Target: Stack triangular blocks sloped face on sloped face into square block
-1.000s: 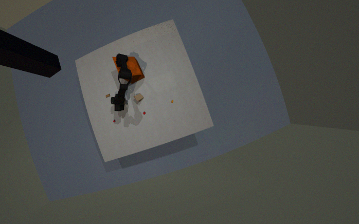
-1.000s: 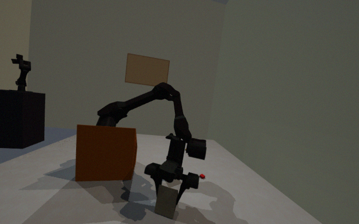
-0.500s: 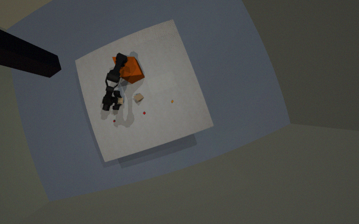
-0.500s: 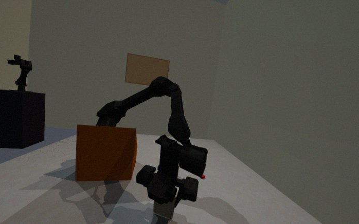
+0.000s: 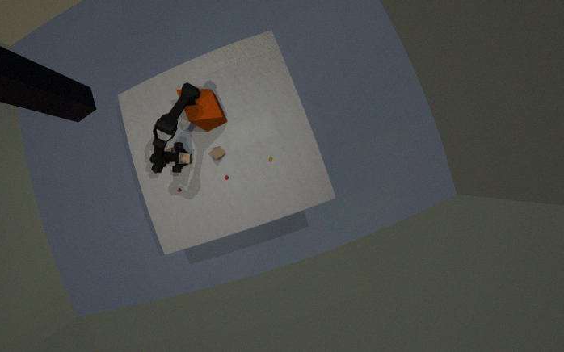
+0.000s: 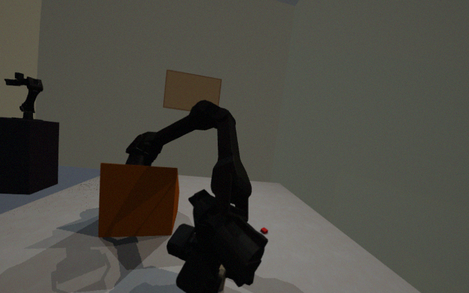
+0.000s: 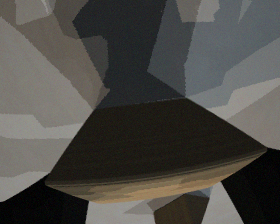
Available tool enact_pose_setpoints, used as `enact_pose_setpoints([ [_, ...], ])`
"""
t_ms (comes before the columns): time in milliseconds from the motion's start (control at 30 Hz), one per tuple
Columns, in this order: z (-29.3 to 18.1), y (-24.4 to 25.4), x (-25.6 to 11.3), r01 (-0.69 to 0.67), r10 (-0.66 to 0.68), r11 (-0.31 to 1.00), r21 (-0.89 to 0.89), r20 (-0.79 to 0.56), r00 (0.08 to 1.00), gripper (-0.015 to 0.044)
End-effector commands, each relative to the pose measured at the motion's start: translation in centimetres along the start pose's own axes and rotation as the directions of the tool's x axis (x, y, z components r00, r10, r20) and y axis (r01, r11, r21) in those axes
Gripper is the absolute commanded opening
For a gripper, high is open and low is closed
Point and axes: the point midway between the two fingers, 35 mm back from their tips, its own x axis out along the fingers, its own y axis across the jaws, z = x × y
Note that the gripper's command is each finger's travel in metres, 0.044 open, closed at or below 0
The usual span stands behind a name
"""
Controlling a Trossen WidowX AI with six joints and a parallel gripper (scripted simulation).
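My gripper (image 5: 183, 158) (image 7: 148, 150) is shut on a tan triangular block (image 5: 185, 157) (image 7: 151, 145), with one finger at each end. In the wrist view its broad dark face points at the camera, with a lit tan strip below. I cannot tell whether this block is clear of the table. The other triangular block (image 5: 218, 152) stands apart on the table, to the right of the held one in the top view. Part of it is seen at the bottom edge of the wrist view. In the exterior view the hand hides nearly everything between the fingers.
A large orange box (image 5: 208, 109) (image 6: 136, 199) stands beside the arm on the table (image 5: 254, 87) (image 6: 320, 250). Small red pieces (image 5: 226, 177) (image 5: 178, 190) and an orange one (image 5: 270, 159) lie around. A small tan piece (image 5: 169, 149) shows beside the hand.
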Motion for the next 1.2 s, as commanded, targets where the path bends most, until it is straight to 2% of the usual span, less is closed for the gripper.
enact_pose_setpoints([
  [0, -0.1, 0.1, 0.0, 0.004, -0.004, 1.0, -0.001, 0.01, 1.0, 0.0105],
  [433, -0.1, 0.1, 0.0, 0.004, -0.004, 1.0, -0.001, 0.01, 1.0, 0.044],
  [867, -0.2, 0.1, -0.2, 0.004, -0.004, 1.0, -0.001, 0.01, 1.0, 0.044],
  [933, -0.8, 0.3, -1.9, 0.002, -0.002, 1.0, -0.001, 0.012, 1.0, 0.044],
  [1067, -3.3, 0.1, -8.2, 0.002, -0.002, 1.0, -0.003, 0.011, 1.0, 0.044],
  [1167, -3.7, -0.1, -9.4, 0.003, -0.003, 1.0, -0.003, 0.01, 1.0, 0.044],
])
